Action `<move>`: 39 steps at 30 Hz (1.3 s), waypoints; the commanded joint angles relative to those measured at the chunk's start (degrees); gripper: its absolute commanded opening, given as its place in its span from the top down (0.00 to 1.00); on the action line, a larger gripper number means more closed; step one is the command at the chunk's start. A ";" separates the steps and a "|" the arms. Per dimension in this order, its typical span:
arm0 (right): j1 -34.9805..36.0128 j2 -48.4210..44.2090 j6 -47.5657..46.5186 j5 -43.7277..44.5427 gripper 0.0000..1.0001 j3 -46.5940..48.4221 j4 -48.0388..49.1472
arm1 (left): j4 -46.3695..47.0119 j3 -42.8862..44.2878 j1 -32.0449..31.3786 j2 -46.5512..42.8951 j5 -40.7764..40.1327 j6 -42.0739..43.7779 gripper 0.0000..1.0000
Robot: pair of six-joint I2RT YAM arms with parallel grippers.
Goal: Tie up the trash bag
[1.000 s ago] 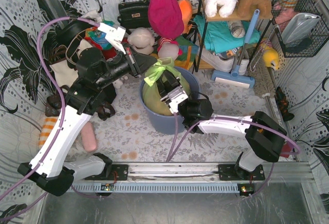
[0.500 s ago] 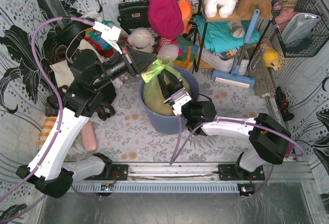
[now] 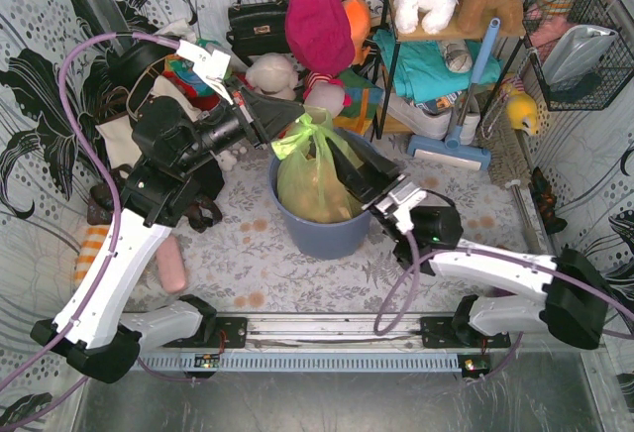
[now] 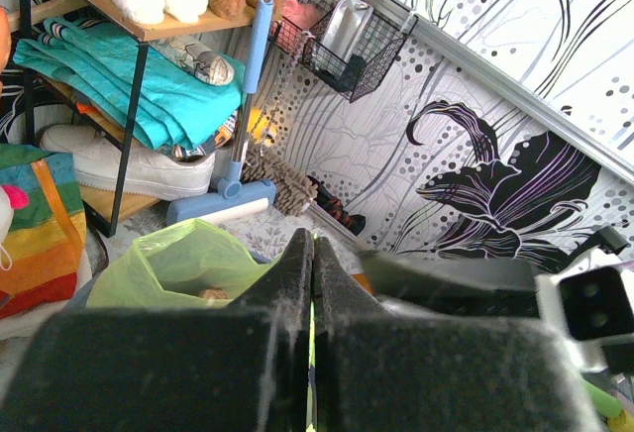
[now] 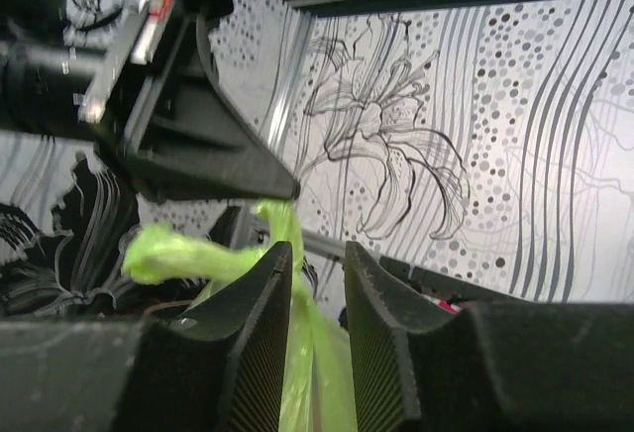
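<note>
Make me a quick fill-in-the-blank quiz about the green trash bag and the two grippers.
1. The trash bag sits inside a round blue-grey ___.
2. The left gripper is ___ on the bag's gathered top.
3. A strand of ___ plastic passes between the right gripper's fingers.
Missing words: bin, shut, green.

You have the trash bag [image 3: 307, 184] seated in the bin [image 3: 315, 236] at mid-table, left gripper [image 3: 299, 119] at its top from the left, right gripper [image 3: 330, 145] from the right, shelf [image 3: 448, 32] behind.
</note>
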 commanded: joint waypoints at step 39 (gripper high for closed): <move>-0.13 1.65 12.44 8.47 1.00 22.01 -35.25 | 3.78 0.17 -0.20 -1.02 -1.78 -0.26 0.42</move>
